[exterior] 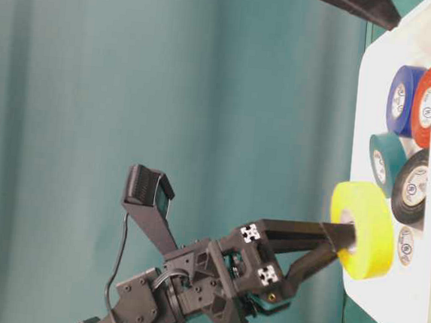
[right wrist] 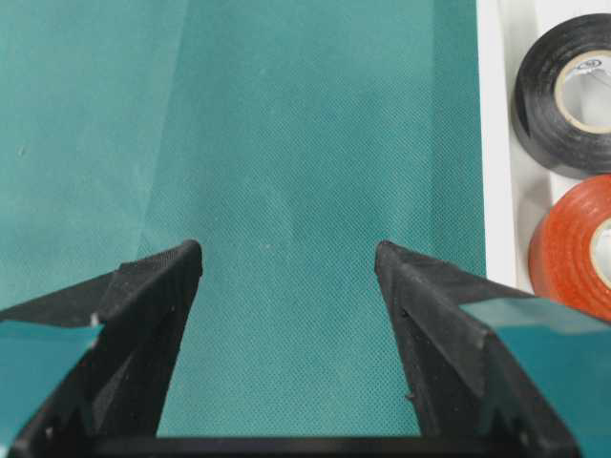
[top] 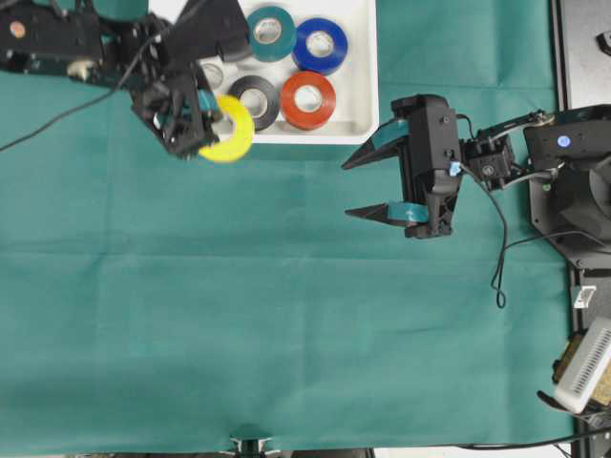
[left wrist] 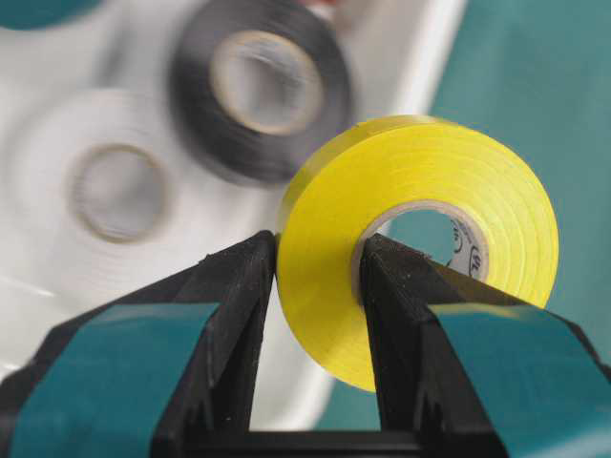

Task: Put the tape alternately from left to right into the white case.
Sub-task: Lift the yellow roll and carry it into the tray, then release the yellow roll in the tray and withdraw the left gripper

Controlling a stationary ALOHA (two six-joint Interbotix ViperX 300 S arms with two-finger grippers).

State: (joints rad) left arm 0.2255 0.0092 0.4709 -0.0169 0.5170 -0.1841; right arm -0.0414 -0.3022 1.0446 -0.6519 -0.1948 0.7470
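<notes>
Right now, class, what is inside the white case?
The white case holds teal, blue, black, red and white rolls; the left arm covers its left end.

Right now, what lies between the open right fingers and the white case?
Only bare green cloth, seen in the right wrist view; the white case lies just past the right fingers.

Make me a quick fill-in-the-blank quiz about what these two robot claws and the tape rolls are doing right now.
1. The left gripper is shut on the ____ roll.
2. The right gripper holds nothing; its jaws stand ____.
3. In the case, the black roll lies beside the ____ roll.
4. The blue roll lies beside the ____ roll.

Missing words: yellow; open; red; teal
</notes>
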